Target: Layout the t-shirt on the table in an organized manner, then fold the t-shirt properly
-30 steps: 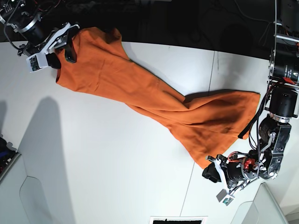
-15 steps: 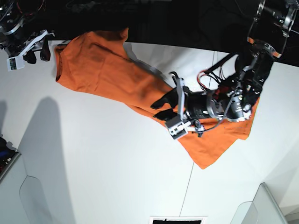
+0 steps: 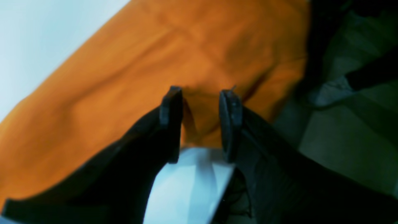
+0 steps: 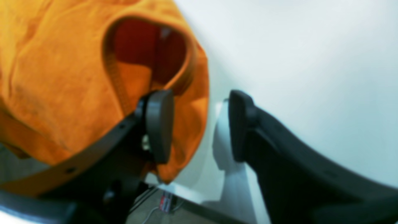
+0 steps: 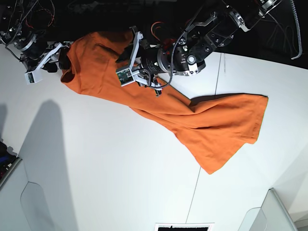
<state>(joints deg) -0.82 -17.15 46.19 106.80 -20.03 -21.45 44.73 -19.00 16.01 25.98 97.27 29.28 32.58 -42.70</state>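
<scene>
The orange t-shirt (image 5: 192, 125) lies stretched in a long diagonal across the white table (image 5: 120, 168), collar end at the upper left, hem at the right. My left gripper (image 5: 122, 57) reaches over the shirt's upper part near the table's far edge. In the left wrist view it (image 3: 200, 96) stands open, with the t-shirt (image 3: 155, 46) under its tips and the table (image 3: 31, 31) beyond. My right gripper (image 5: 57, 61) is at the collar end. In the right wrist view it (image 4: 199, 99) is open beside the neck opening of the t-shirt (image 4: 46, 77), over the table (image 4: 295, 46).
A thin dark seam (image 5: 193, 192) crosses the table. Grey bin corners sit at the lower left (image 5: 19, 192) and lower right (image 5: 269, 211). Past the far table edge are dark space and cables (image 5: 96, 14).
My left arm has swung from the lower right of the table across to the shirt's upper part. My right gripper drew off to the left, then returned to the collar.
</scene>
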